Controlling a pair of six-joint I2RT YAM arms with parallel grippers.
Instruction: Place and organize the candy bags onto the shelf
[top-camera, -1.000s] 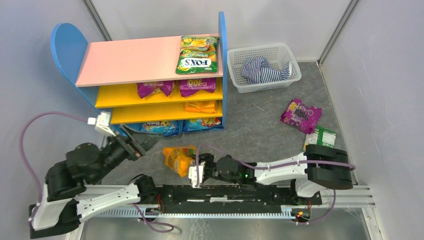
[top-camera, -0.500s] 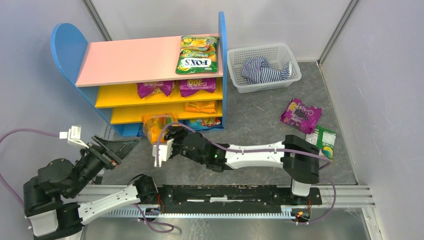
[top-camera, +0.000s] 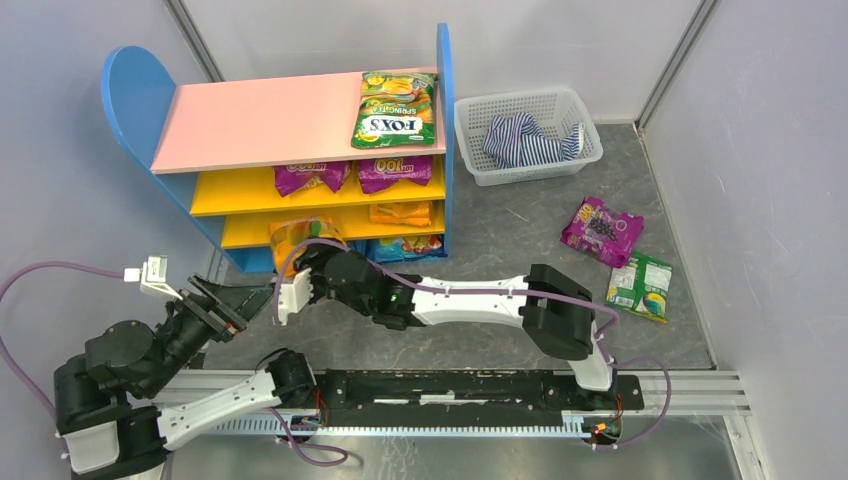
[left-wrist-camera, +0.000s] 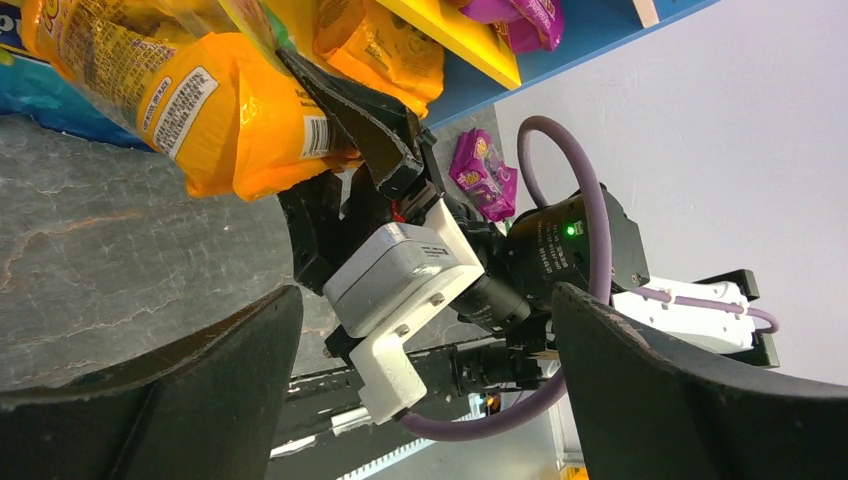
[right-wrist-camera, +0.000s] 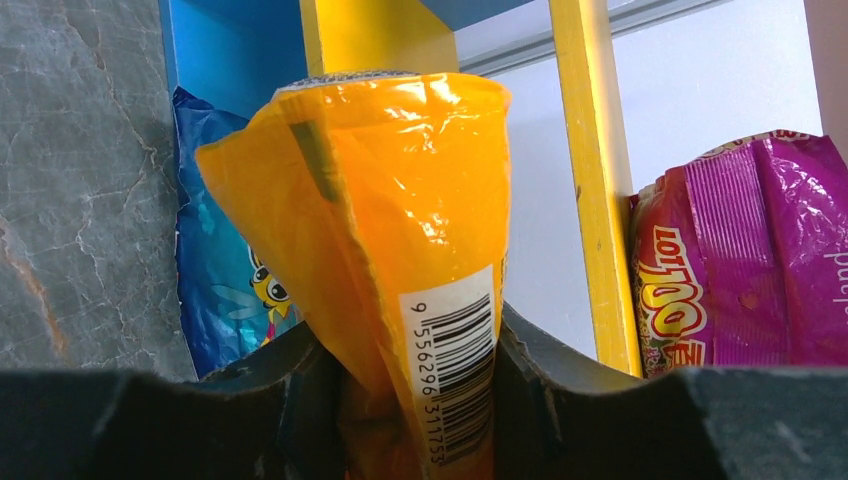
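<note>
White arm links (top-camera: 470, 300) with black joints (top-camera: 555, 315) and purple cables (left-wrist-camera: 588, 185).

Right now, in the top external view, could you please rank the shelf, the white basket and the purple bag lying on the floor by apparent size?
Largest to smallest:
1. shelf, by far
2. white basket
3. purple bag, clearly smallest

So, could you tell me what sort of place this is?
Likely a robot test cell, not a shop: bare grey walls, a toy-like shelf with candy bags, and two arms on a rail, the right hand holding an orange bag.
</note>
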